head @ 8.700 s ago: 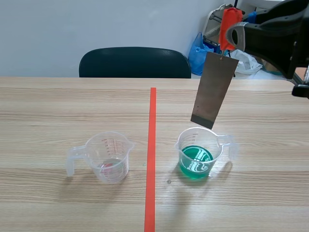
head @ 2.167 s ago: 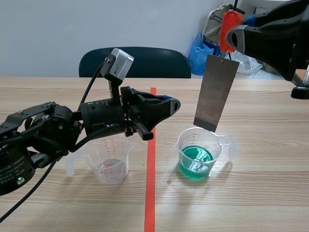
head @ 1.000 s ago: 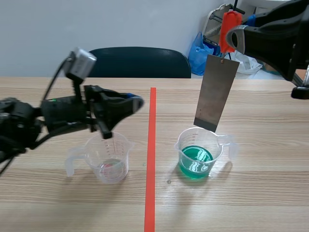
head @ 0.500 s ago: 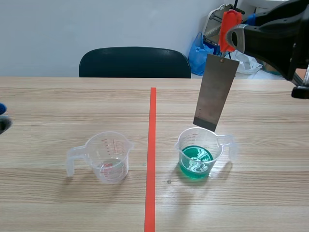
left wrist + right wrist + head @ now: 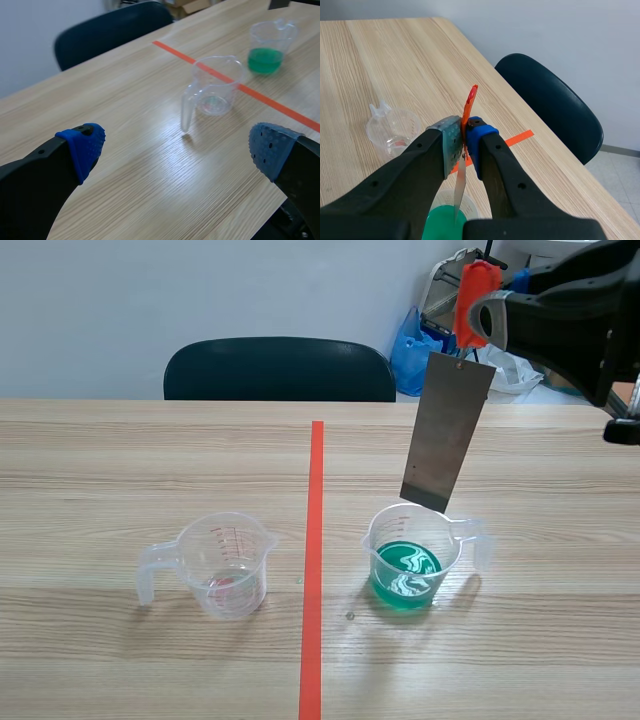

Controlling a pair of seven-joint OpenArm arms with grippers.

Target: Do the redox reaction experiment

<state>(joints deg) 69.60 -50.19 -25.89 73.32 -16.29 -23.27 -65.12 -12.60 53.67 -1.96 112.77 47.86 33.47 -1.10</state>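
A clear beaker (image 5: 415, 558) of green liquid stands right of the orange tape line. A grey metal plate (image 5: 445, 430) hangs just above its rim from an orange clip (image 5: 473, 295), and my right gripper (image 5: 492, 318) is shut on that clip. The right wrist view shows the clip (image 5: 469, 102) pinched between the pads, with the plate (image 5: 460, 192) edge-on over the green beaker (image 5: 445, 220). A second clear beaker (image 5: 222, 565), nearly empty, stands left of the line. My left gripper (image 5: 175, 150) is open well short of that beaker (image 5: 215, 85) and holds nothing.
A dark chair (image 5: 280, 368) stands behind the table's far edge. Blue bags and clutter (image 5: 420, 340) sit at the back right, off the table. The orange tape line (image 5: 314, 560) runs down the middle of the wooden table (image 5: 120, 460).
My left arm has pulled back to the left and out of the scene view. The right arm still holds the plate in the same spot above the green beaker.
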